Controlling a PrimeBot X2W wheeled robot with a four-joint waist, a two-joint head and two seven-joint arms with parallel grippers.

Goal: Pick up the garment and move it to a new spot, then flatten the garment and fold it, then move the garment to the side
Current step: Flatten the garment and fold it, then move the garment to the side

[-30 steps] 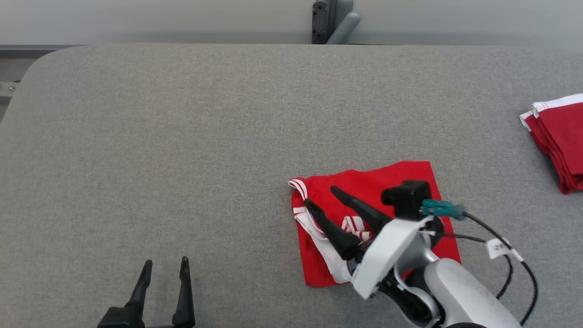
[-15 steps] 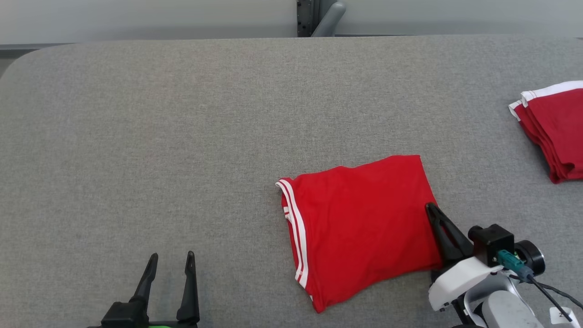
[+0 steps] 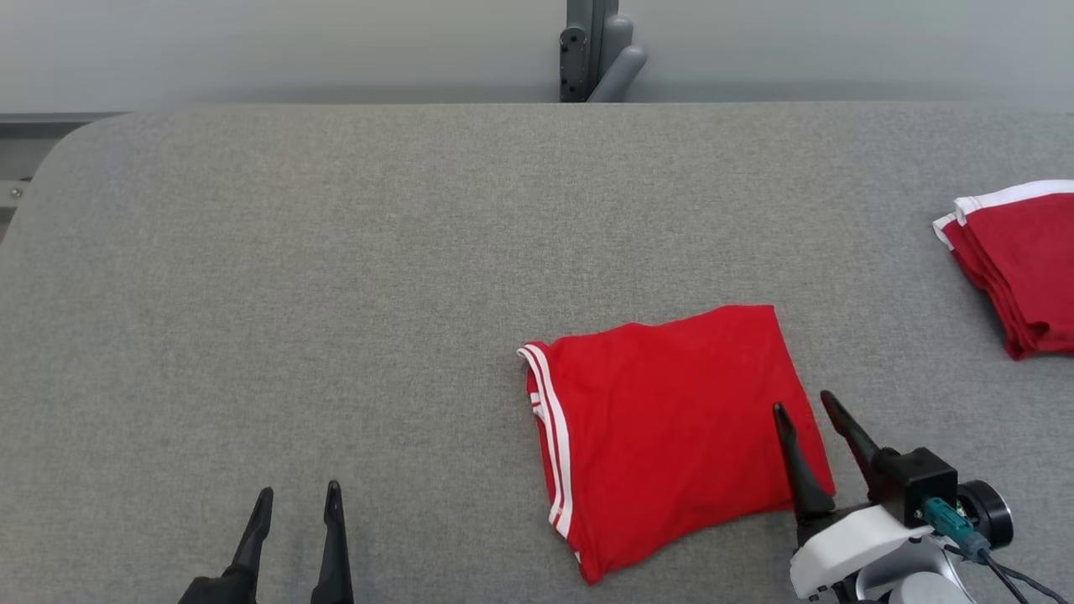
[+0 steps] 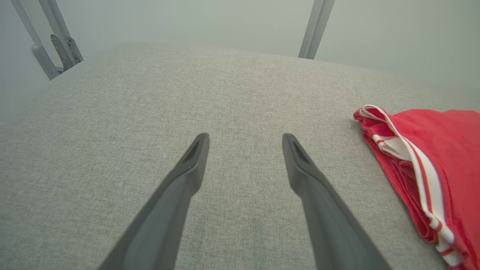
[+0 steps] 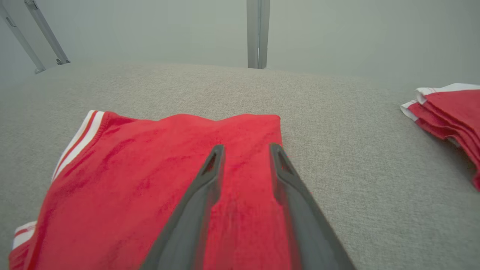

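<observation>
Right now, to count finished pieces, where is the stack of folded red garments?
Head view: the stack lies on the far right of the table, right of the single folded garment and beyond the right end effector.

There was one gray table (image 3: 336, 294). On it lay one folded red garment (image 3: 671, 436) and one stack of red garments (image 3: 1019, 260), its pieces too close to count. There were two grippers, the left gripper (image 3: 299, 488) and the right gripper (image 3: 804, 403), each with two fingers (image 3: 336, 537). One metal post (image 3: 587, 50) stood behind.
</observation>
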